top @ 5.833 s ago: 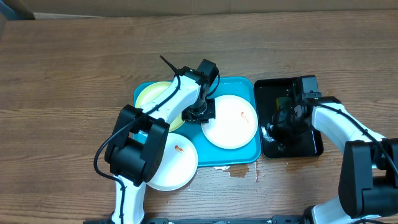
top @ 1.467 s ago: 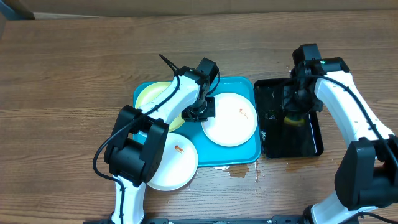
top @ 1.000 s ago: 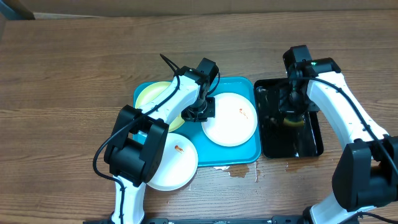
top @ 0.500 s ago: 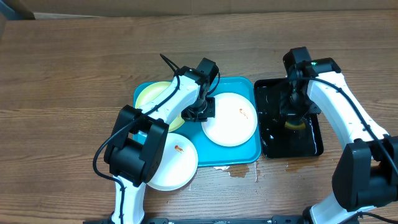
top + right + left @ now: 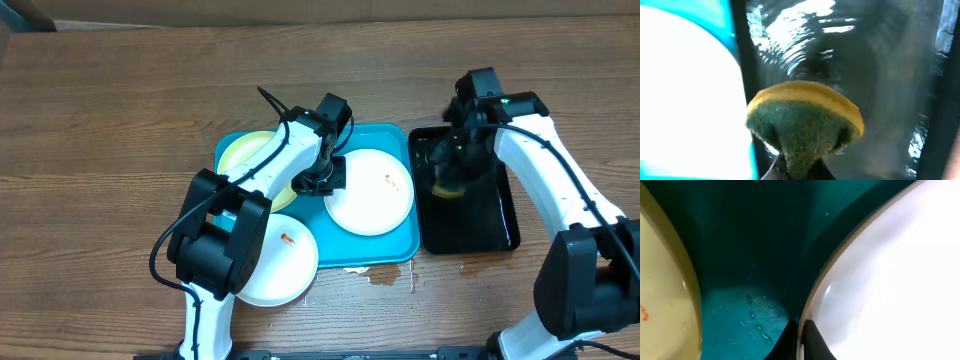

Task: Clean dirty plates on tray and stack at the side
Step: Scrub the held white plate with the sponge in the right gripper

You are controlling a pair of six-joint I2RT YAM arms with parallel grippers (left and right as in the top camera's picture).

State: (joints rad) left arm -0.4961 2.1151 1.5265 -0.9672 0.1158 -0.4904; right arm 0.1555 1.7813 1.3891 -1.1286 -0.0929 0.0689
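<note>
- My left claw [image 5: 800,339] shows only its dark tips at the wrist view's bottom edge, pinched on the rim of the round white plastic plate [image 5: 890,280], which the right edge cuts off.
- From overhead, my left arm [image 5: 272,168] covers part of the pale yellow-green round plate [image 5: 241,152] and part of the nearer white plate [image 5: 288,262].
- My right claw [image 5: 797,172] is cut off at the bottom edge, mostly buried behind the yellow sponge with a green scouring face [image 5: 802,125] that it clamps; overhead that sponge is a blur.

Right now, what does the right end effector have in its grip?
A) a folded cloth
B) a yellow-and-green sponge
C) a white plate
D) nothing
B: in the right wrist view the right end effector is shut on the yellow-and-green sponge, held over the water in the black tray.
</note>
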